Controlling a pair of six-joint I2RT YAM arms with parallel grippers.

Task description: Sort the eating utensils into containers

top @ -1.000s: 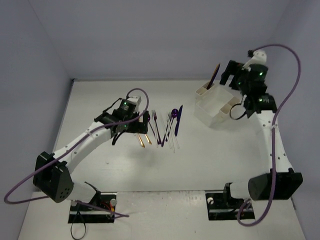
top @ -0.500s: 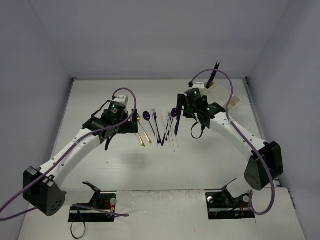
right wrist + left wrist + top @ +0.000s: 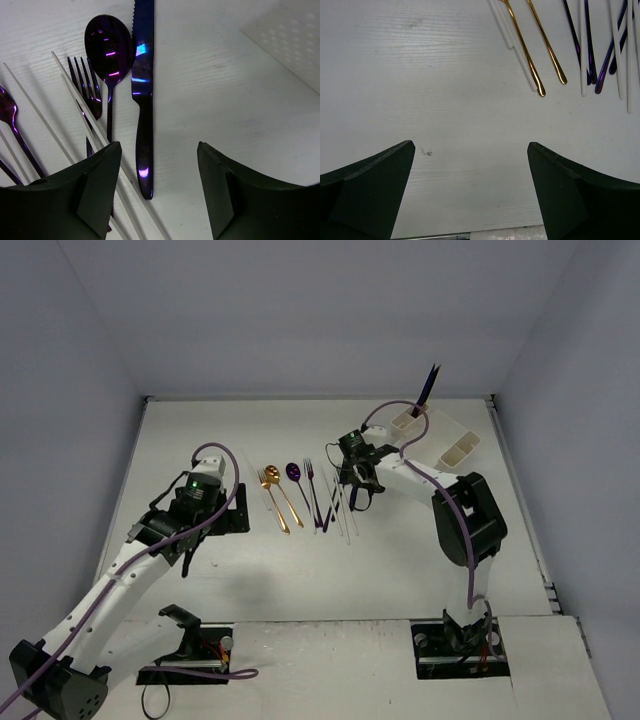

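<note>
The eating utensils [image 3: 310, 495] lie side by side mid-table: gold, dark purple and clear white ones. My right gripper [image 3: 356, 483] hovers over their right side, open. In its wrist view the gripper [image 3: 159, 150] has its jaws on either side of the handle end of a purple knife [image 3: 143, 100], not touching it. A purple spoon [image 3: 107, 45], a purple fork [image 3: 87, 85] and clear plastic handles [image 3: 75, 115] lie to the left. My left gripper [image 3: 471, 147] is open and empty over bare table, short of the gold handles [image 3: 535, 75]. The containers [image 3: 420, 428] stand back right.
Two dark purple utensils stand upright in a back cup of the containers. The white tray part [image 3: 462, 447] sits beside it; a corner of it [image 3: 290, 40] shows in the right wrist view. Grey walls enclose the table on three sides.
My right arm has swung from the containers down to the utensils, its jaws narrowing. My left arm has pulled back left and nearer, away from the utensils, still open.
</note>
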